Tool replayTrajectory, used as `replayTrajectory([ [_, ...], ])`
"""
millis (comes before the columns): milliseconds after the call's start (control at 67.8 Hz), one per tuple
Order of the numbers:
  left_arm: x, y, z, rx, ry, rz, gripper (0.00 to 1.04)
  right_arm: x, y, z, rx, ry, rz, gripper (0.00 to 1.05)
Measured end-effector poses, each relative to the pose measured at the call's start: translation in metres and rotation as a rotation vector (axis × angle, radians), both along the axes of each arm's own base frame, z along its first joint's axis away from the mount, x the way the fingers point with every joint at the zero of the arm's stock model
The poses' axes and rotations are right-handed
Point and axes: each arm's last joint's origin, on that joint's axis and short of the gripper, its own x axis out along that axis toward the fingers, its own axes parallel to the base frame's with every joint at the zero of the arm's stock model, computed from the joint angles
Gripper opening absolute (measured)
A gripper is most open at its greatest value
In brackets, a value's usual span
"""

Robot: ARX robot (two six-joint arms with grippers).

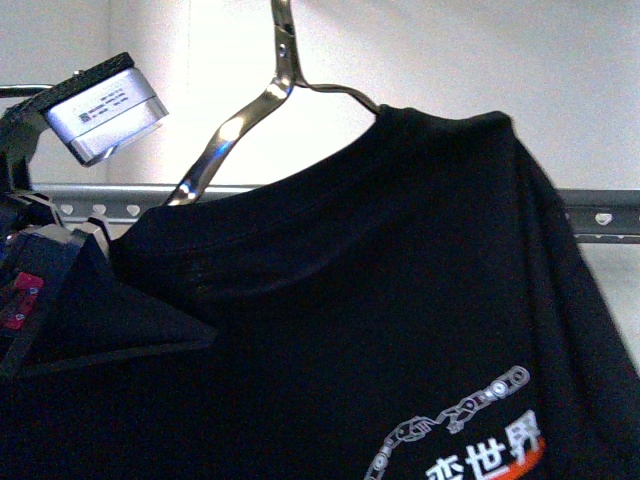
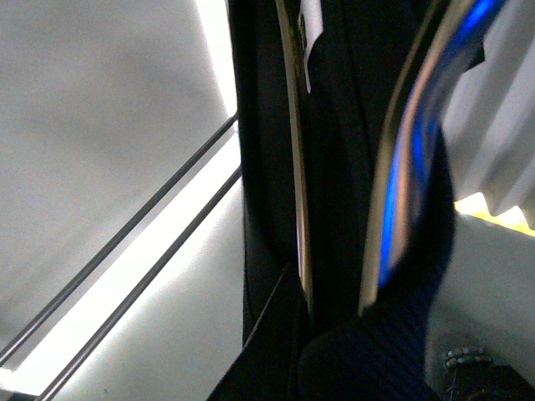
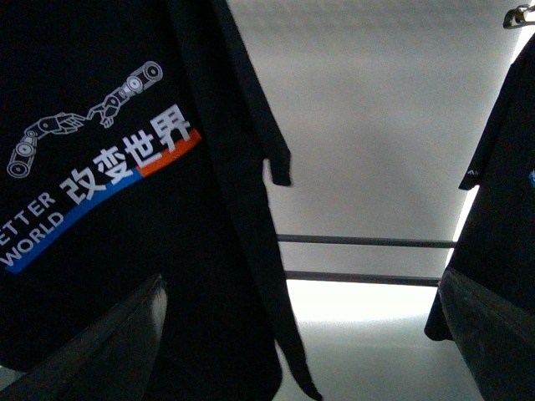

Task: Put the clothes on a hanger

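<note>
The clothes (image 1: pixel 400 300), a black T-shirt with a white robot-arm print and Chinese characters, fill most of the front view. They hang on a shiny chrome coat hanger (image 1: pixel 240 120). Behind them runs the hanger's grey rail (image 1: pixel 600 215) with its round holes. At the left edge, my left gripper (image 1: pixel 40 300) is shut on the shirt's shoulder. In its wrist view, black cloth (image 2: pixel 343 167) lies between the chrome wires (image 2: pixel 294 167) above the left gripper (image 2: pixel 334 359). The right gripper (image 3: pixel 301 351) is open beside the printed shirt (image 3: pixel 100 167), its fingers (image 3: pixel 109 351) wide apart and empty.
A second dark garment (image 3: pixel 501 167) hangs on the other side of the right gripper, under a chrome hook (image 3: pixel 518 15). Two thin horizontal bars (image 3: pixel 359 241) cross behind the right gripper's gap. Similar thin rods (image 2: pixel 125 276) run diagonally past the left wrist. A pale wall is behind.
</note>
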Motion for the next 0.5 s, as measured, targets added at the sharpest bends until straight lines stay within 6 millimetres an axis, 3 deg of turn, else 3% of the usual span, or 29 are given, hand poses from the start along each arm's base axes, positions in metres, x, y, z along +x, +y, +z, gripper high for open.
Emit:
replayTrajectory([
  [177,0.020,-0.018,0.006,0.062,0.022,-0.077,0.06,0.000,0.000,0.000,0.000,0.000,0.000,0.97],
  [324,0.055,-0.037,0.018,0.118,-0.005,-0.082,0.06,0.000,0.000,0.000,0.000,0.000,0.000,0.97],
  [501,0.088,-0.039,0.039,0.167,-0.029,-0.045,0.06,0.000,0.000,0.000,0.000,0.000,0.000,0.97],
])
